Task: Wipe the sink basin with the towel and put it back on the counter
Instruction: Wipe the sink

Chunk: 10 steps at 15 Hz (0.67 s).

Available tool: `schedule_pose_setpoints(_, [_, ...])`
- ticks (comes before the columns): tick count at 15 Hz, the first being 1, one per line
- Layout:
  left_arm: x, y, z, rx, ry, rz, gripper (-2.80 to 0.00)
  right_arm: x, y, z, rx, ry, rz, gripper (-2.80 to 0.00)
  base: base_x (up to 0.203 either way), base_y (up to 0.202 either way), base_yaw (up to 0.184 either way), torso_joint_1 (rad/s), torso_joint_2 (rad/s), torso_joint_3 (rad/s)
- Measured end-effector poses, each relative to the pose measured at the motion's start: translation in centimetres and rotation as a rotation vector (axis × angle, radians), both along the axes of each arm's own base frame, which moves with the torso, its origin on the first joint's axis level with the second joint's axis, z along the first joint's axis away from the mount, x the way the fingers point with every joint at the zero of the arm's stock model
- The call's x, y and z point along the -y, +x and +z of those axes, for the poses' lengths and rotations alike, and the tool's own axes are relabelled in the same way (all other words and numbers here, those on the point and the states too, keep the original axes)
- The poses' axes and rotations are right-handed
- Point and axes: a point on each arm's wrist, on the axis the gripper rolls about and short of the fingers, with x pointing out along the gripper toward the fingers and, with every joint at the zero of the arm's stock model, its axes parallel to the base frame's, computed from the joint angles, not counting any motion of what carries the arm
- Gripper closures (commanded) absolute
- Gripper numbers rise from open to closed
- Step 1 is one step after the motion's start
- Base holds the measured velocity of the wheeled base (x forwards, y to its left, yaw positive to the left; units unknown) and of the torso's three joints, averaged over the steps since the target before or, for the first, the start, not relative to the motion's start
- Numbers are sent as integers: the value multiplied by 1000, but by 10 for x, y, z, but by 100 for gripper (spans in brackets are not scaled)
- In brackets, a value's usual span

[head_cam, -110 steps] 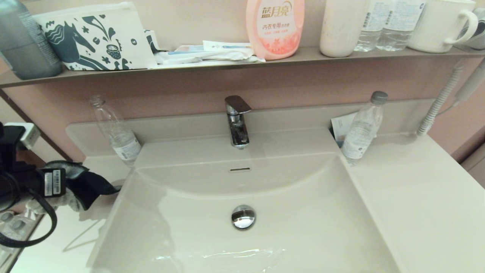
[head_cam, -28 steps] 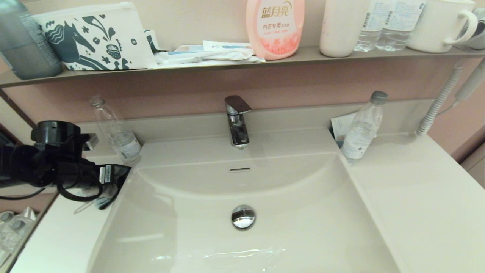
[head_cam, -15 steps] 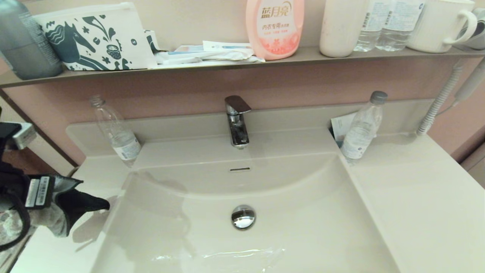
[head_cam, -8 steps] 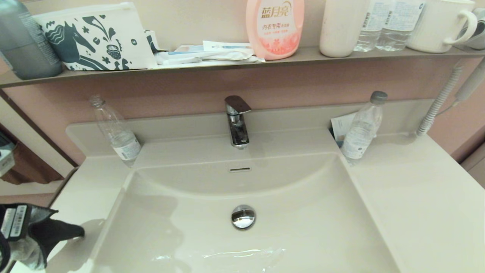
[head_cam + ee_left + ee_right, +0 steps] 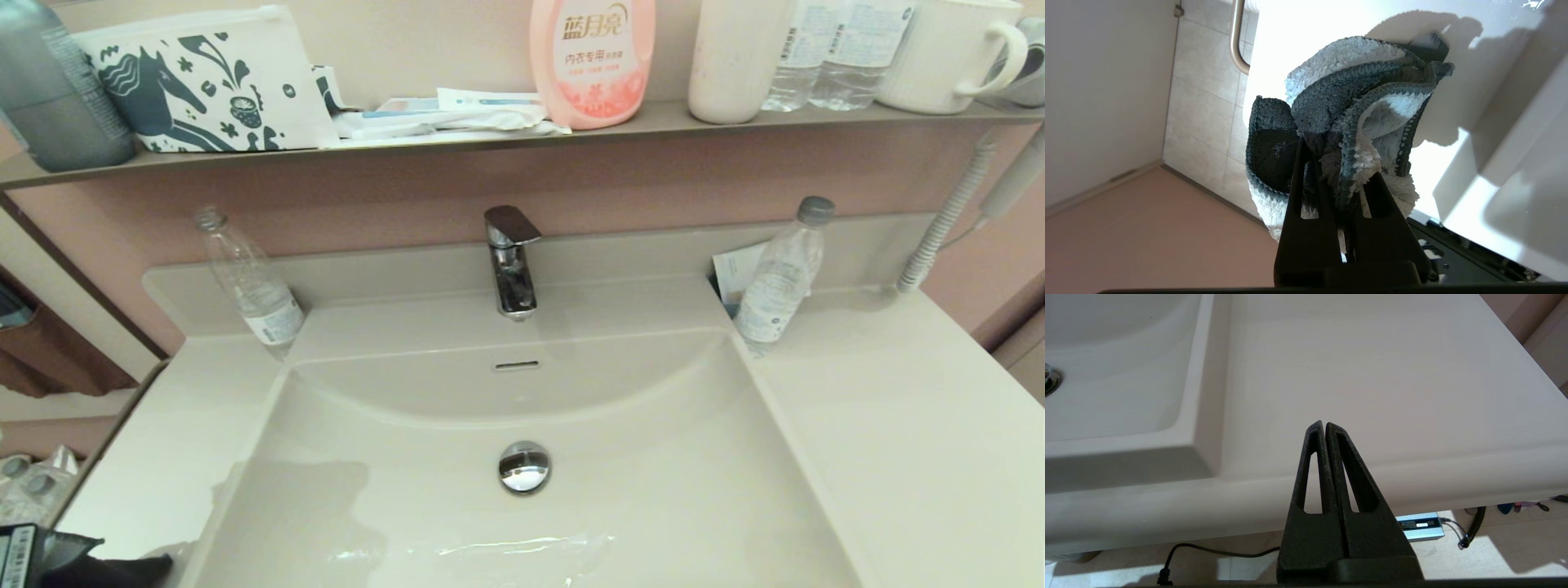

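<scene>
Carried steadily toward the near left corner of the scene over the last seconds, the left arm has withdrawn from beside the basin rim until only a dark scrap of it shows at the bottom left edge of the head view.

Largest of the task's things is the flat glossy cream-white vanity top, the desk (image 5: 898, 425), of one piece with the wide rectangular cream-white glossy sink basin (image 5: 653, 457), whose round chrome drain plug (image 5: 524, 467) sits at its middle.

Much smaller, the soft fluffy towel (image 5: 1347, 122), light grey-blue on one face and dark charcoal on the other, is bunched and pinched between the closed fingers of the left gripper (image 5: 1337, 192); it hangs over the desk's near left part, beside the basin (no contact with the desk can be made out).

The right gripper (image 5: 1325, 428) is parked below the desk's near right edge, fingers pressed together, nothing held.

The coming move is judged to turn on one relation: the basin lies to the right of and beyond the towel-bearing left gripper, with the left rim (image 5: 245, 441) between them. The left arm is far nearer; the towel would have to be lifted over that rim and lowered onto the basin floor.
</scene>
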Motion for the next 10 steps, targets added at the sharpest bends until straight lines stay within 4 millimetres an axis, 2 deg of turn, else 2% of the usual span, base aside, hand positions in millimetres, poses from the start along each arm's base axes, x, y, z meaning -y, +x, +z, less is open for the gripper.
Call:
schedule_pose_setpoints(1, [0, 0, -1, -3, -7, 7, -280, 0, 0, 0, 0, 0, 0, 0, 0, 0, 0, 0, 0, 0])
schedule_pose_setpoints(7, [-1, 4, -4, -21, -12, 11, -280, 0, 0, 0, 0, 0, 0, 0, 0, 0, 0, 0, 0, 0])
schedule_pose_setpoints(10, [-2, 15, 1, 1, -18, -4, -280, 0, 0, 0, 0, 0, 0, 0, 0, 0, 0, 0, 0, 0])
